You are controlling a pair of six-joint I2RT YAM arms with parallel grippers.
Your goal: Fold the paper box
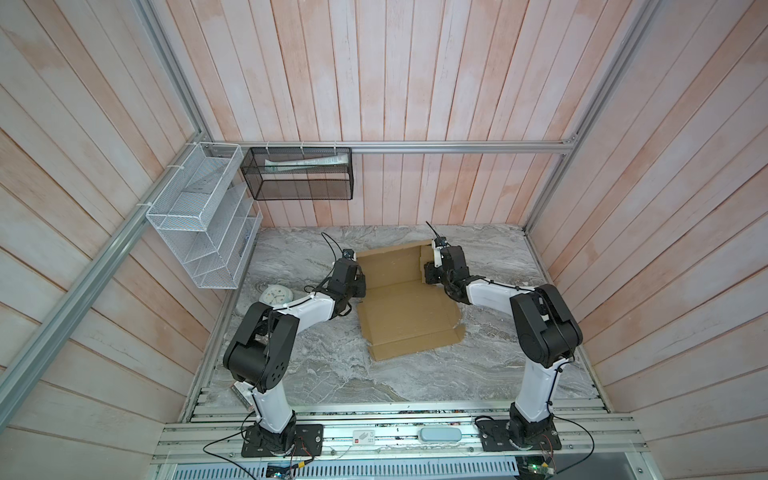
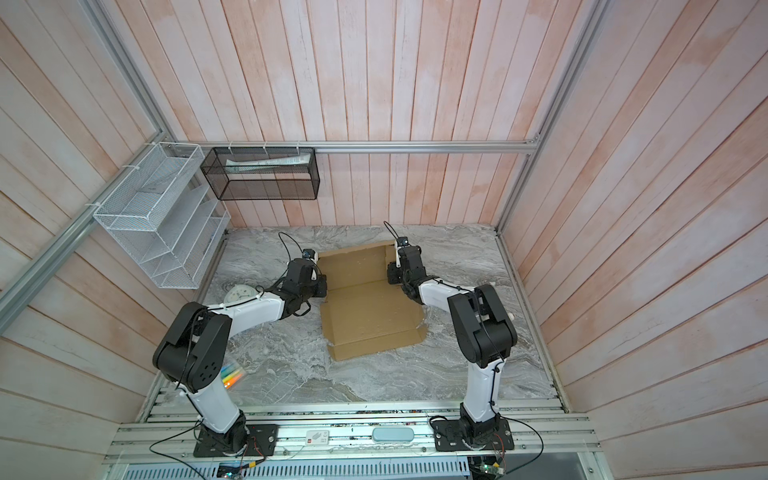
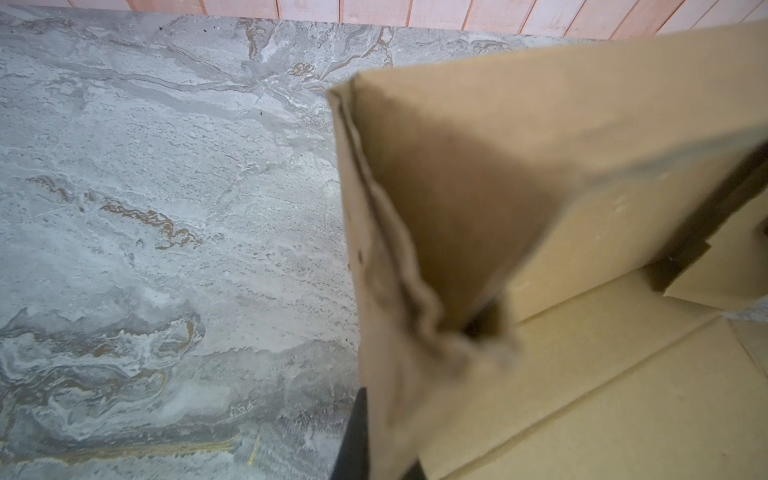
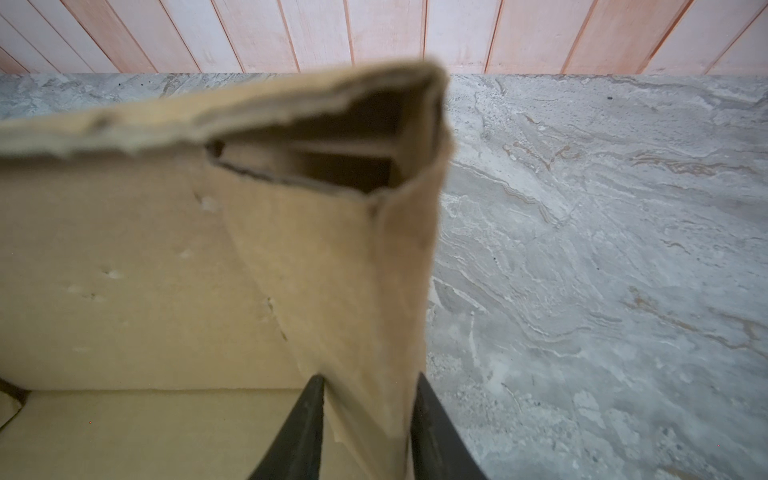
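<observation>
Paper box [image 1: 405, 307], brown, half-formed: left gripper [image 3: 386, 432] clenches one raised side wall, right gripper [image 4: 369, 378] straddles the opposite wall; back wall upright between their fingers.

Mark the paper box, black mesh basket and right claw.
paper box [image 1: 409, 307]: in a top view, on the flat panel lying nearer the arm bases.
black mesh basket [image 1: 303, 189]: in a top view, on its mesh wall.
right claw [image 4: 370, 376]: right wrist view, midway between the fingertips, astride the box's raised wall.

Blurred: paper box [image 3: 561, 145] near wall, cut off at view edge; left gripper [image 3: 384, 453] mostly hidden behind it.
</observation>
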